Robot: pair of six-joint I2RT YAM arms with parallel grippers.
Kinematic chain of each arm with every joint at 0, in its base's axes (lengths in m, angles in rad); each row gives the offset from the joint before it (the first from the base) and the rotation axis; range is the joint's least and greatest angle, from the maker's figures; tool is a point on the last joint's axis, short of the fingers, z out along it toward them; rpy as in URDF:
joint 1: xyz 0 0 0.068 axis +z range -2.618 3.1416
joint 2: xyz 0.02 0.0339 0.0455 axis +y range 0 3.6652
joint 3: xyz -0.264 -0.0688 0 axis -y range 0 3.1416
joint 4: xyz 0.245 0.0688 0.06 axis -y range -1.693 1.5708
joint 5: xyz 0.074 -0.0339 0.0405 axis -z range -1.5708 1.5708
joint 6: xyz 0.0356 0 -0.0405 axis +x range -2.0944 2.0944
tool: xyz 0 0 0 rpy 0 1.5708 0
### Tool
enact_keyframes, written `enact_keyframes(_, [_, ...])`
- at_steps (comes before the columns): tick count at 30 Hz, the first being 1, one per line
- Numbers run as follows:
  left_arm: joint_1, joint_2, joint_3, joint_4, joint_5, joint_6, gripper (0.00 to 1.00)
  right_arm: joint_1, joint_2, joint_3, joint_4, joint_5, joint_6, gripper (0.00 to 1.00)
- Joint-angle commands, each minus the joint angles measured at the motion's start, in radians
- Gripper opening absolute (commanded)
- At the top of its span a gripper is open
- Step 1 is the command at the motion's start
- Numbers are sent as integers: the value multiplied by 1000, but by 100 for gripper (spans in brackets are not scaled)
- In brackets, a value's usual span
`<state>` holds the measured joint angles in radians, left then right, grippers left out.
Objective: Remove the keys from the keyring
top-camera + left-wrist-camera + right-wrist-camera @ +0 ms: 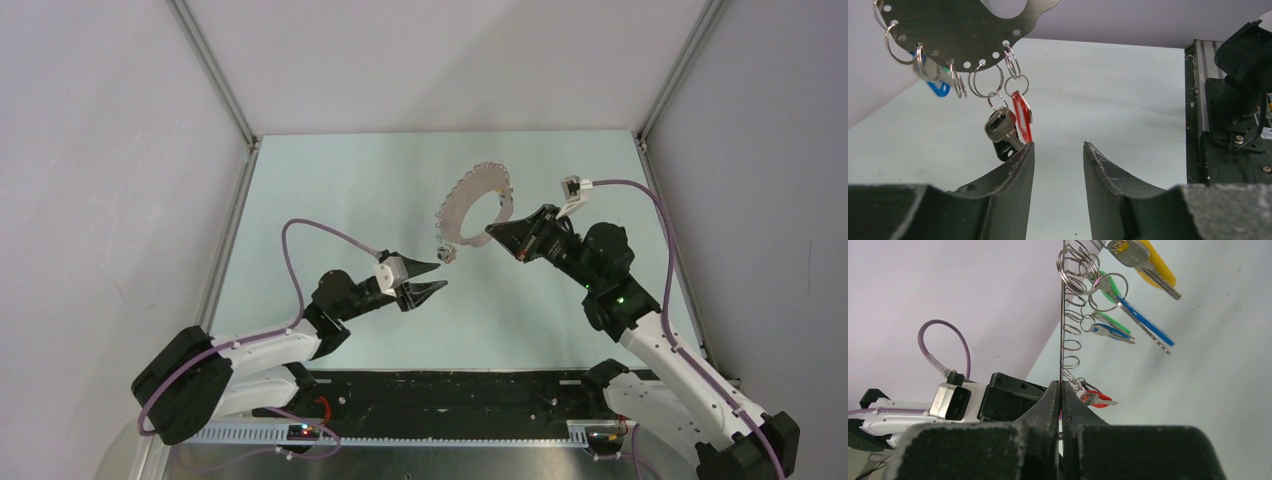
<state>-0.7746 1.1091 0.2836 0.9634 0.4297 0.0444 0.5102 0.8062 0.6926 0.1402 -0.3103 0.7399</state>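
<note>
we count two arms, two grippers and one keyring [453,212], a flat grey hoop pierced with holes round its rim. small wire rings [985,80] hang from those holes; they overlap too much for a sure count. of the keys [1128,315], the right wrist view shows six coloured heads: one yellow key [1153,262], one long blue key [1148,329], two green, a shorter blue one and one red key [1099,399]. the left wrist view adds a silver key with a black head [1000,134] hanging beside the red one.

the keyring is held in the air over the middle of the table's far part. it is near the back wall [440,60] and well apart from the right and left walls. a black rail [450,385] runs along the near edge between the arm bases. pale bare tabletop lies under and to the left of the hoop.

the right gripper [1061,388] is pressed together on the hoop's lower rim, pinching the thin plate edge-on, with the red key well away from its fingertips. the left gripper [1058,147] is spread, with nothing between its fingers. it sits below the hoop's near edge, and the black-headed key hangs at the tip of one finger [1018,160], outside the gap. we cannot tell whether they touch.
</note>
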Motion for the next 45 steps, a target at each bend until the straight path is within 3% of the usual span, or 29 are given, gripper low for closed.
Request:
enact_keyframes(1, [-5, 10, 26, 47, -19, 12, 45, 27, 1, 59, 119, 23, -10, 0])
enact_keyframes(17, [-4, 14, 30, 46, -40, 7, 42, 95, 39, 59, 146, 50, -7, 0])
enact_keyframes(23, [-5, 8, 23, 46, -92, 8, 49, 125, 48, 58, 155, 58, -5, 0])
enact_keyframes(32, [-4, 3, 20, 46, -113, 11, 48, 155, 54, 59, 158, 77, -7, 0])
enact_keyframes(37, [-4, 4, 21, 43, -111, 12, 35, 158, 47, 59, 153, 90, -9, 0])
enact_keyframes(42, [-5, 7, 28, 35, -103, 14, 10, 159, 33, 58, 136, 117, -16, 0])
enact_keyframes(45, [-3, 8, 33, 29, -102, 11, 1, 160, 25, 59, 117, 142, -19, 0])
